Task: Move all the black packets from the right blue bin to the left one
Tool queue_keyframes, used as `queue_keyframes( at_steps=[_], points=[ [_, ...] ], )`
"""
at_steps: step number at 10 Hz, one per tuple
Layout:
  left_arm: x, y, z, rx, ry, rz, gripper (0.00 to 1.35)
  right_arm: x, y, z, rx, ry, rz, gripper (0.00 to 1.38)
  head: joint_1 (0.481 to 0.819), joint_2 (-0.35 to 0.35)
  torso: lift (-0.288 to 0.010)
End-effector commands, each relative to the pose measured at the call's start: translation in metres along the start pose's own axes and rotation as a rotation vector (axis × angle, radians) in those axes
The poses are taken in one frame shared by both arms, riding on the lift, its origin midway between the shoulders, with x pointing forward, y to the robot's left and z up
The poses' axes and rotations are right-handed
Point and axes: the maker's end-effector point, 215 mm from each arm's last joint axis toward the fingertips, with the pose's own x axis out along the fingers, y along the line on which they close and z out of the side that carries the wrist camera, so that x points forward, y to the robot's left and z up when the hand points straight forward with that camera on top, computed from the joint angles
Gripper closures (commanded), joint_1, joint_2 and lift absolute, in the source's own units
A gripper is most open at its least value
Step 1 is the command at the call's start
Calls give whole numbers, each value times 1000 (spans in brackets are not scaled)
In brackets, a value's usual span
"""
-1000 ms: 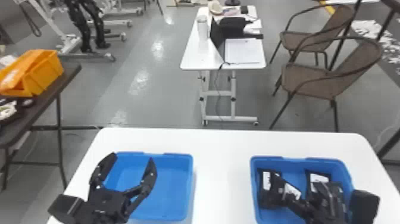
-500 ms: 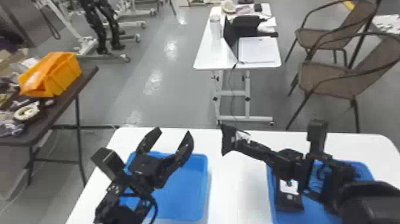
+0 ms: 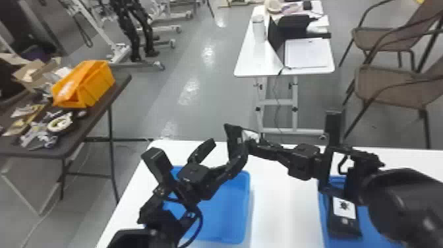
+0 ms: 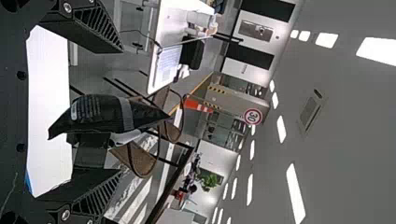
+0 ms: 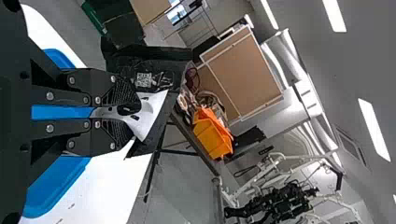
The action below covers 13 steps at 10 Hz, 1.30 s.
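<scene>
Above the left blue bin (image 3: 245, 207) in the head view, my left gripper (image 3: 225, 147) is open, one finger near the held black packet (image 3: 233, 136). My right gripper (image 3: 256, 140) is shut on that packet in the space between the bins. Another black packet (image 3: 344, 216) with a white label lies in the right blue bin (image 3: 323, 217). In the left wrist view the packet (image 4: 100, 114) is between the spread fingers of my left gripper (image 4: 121, 112); contact cannot be told. The right wrist view has my right gripper (image 5: 134, 113) pinching the packet's white-labelled part (image 5: 153, 109).
Both bins stand on a white table (image 3: 280, 204). My right forearm covers much of the right bin. To the left is a dark table (image 3: 99, 108) with an orange bin (image 3: 99, 85); beyond stand a small white table (image 3: 250, 59) and brown chairs (image 3: 389, 82).
My right gripper has risen out of the right bin and moved left with a packet. My left gripper has lifted and tilted right, and the two are now close together. The head view has shifted.
</scene>
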Motion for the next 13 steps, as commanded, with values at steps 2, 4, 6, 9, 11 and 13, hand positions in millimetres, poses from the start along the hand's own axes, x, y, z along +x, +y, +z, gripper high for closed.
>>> queue_keyframes(
  at_steps=[2,4,6,9,11,13],
  points=[
    [2,0,-5,2,18,3,242,5,4,-1,9,8,16,1076,695,283,0],
    [4,0,-5,11,21,15,1185,6,3,-4,24,11,19,1076,695,286,0],
    [-4,8,10,15,-65,53,1211,8,3,-5,36,9,27,1076,695,287,0],
    [-9,13,11,12,-88,65,1211,8,2,-4,41,5,30,1076,695,308,0],
    [-7,10,12,26,-86,59,1211,8,-1,-4,39,3,25,1052,695,309,0],
    [-19,30,15,123,-79,108,1211,-6,-14,0,25,-41,-1,200,695,306,0]
  ],
)
